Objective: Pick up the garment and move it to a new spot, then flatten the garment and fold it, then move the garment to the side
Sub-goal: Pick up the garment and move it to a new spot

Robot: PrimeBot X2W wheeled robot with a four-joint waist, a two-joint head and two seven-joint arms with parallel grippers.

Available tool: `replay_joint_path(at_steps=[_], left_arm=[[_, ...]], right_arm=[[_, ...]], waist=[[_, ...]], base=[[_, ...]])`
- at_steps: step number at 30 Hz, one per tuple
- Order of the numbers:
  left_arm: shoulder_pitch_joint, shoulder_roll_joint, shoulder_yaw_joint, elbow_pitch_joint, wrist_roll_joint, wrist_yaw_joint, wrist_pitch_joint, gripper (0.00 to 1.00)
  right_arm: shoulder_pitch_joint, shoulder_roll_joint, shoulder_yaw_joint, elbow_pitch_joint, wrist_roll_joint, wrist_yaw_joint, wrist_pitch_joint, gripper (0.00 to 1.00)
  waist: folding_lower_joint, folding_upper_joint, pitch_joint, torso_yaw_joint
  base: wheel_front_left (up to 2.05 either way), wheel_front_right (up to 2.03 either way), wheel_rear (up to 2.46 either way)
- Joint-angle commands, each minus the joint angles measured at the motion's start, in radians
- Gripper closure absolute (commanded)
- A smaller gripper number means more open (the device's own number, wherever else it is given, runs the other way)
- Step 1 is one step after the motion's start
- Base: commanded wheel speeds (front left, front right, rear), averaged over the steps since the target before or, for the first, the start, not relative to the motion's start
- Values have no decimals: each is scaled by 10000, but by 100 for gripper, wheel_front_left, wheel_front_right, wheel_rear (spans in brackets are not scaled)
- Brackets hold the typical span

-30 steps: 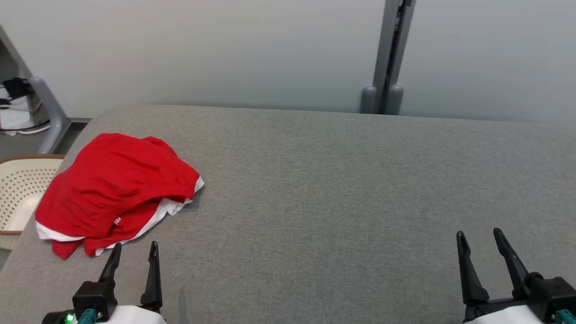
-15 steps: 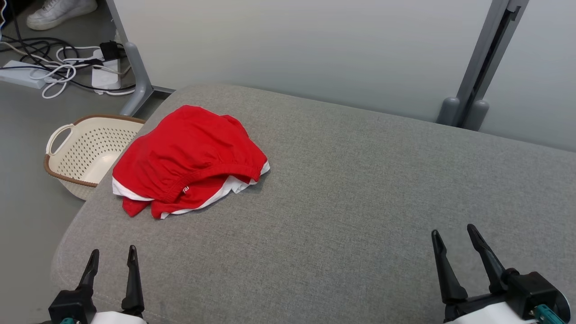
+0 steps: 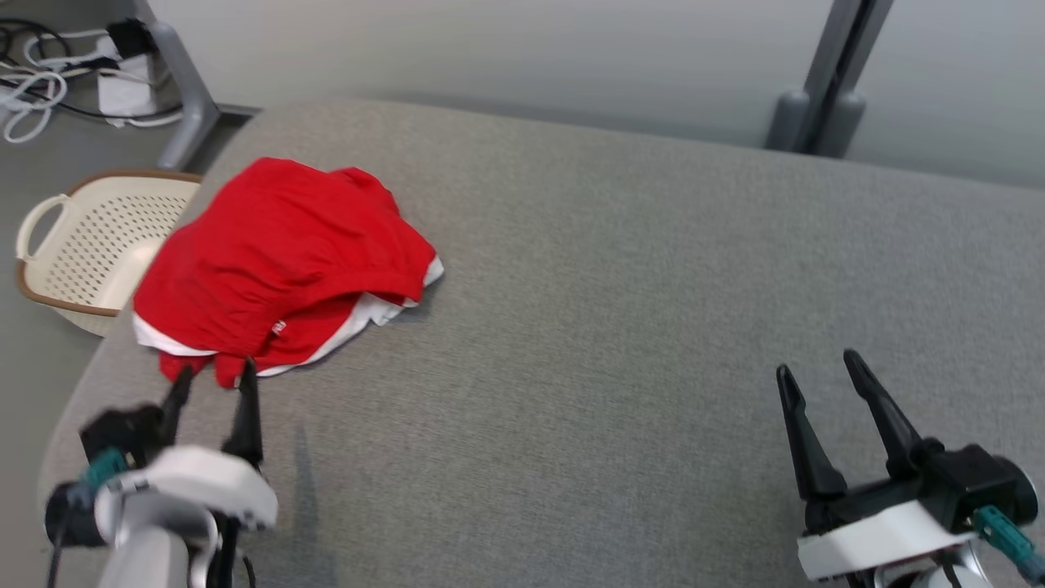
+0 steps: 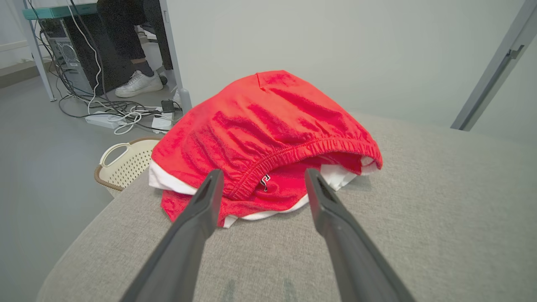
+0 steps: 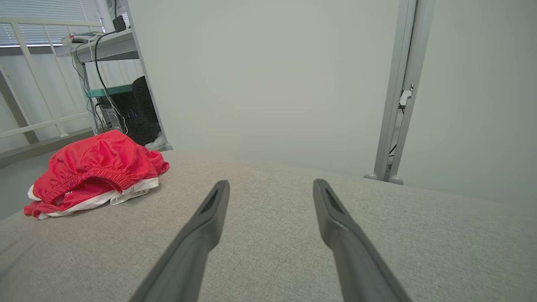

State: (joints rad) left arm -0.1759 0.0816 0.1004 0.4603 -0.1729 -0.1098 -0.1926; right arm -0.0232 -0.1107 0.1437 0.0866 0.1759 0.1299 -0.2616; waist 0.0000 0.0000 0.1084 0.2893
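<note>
Since garment (image 3: pixel 277 253) sits at left end of the surface (image 3: pixel 620 327), left gripper (image 3: pixel 214 374) is the nearer one: jaws wide, empty, tips right at its near edge (contact unclear), waistband (image 4: pixel 293 153) running across them; right gripper (image 3: pixel 819 365) well apart to the rt, also wide, empty.

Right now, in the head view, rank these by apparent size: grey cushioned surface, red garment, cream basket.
1. grey cushioned surface
2. red garment
3. cream basket: partly hidden behind the surface's edge and lower down, farther from the camera, so its true size is unsure.
</note>
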Motion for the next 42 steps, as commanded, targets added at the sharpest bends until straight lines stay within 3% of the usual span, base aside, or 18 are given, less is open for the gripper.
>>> replay_joint_path(at_steps=[1,9,14,19,20,21,25,31,42], left_arm=[[-670,112,113,225,-306,-37,352,0],[-3288,786,583,1499,-1273,70,2786,0],[-4352,1293,967,2203,-1641,495,4057,0],[-4934,1977,1241,3076,-1695,930,4675,0],[-5010,2028,1273,3185,-1753,920,4716,87],[-5049,2081,1286,3258,-1743,934,4744,100],[-4931,2212,1209,3127,-1656,989,4623,100],[-4701,2422,1231,2239,-1823,707,4631,100],[-4504,1946,775,-1896,-2495,240,5569,100]], right_arm=[[-319,-136,66,-100,39,15,-53,0],[-1131,-209,281,-292,203,15,-53,0],[-1351,-119,340,-237,273,15,-53,0],[-1531,-51,423,-180,332,15,-53,0],[-1545,-35,393,-186,342,15,-54,0],[-1531,-23,358,-182,356,15,-53,0],[-1380,74,301,-136,315,15,-53,0],[-1107,127,147,-55,292,15,-53,0],[-864,273,196,-12,332,15,-53,0]], waist=[[0,0,715,-555],[0,0,1976,-1594],[0,0,2274,-2025],[0,0,2324,-2316],[0,0,2300,-2368],[0,0,2260,-2408],[0,0,2077,-2447],[0,0,1706,-2326],[0,0,1000,-2372]], base=[[0,0,0],[0,0,0],[0,0,0],[0,0,0],[0,0,0],[0,0,0],[0,0,0],[0,0,0],[0,0,0]])
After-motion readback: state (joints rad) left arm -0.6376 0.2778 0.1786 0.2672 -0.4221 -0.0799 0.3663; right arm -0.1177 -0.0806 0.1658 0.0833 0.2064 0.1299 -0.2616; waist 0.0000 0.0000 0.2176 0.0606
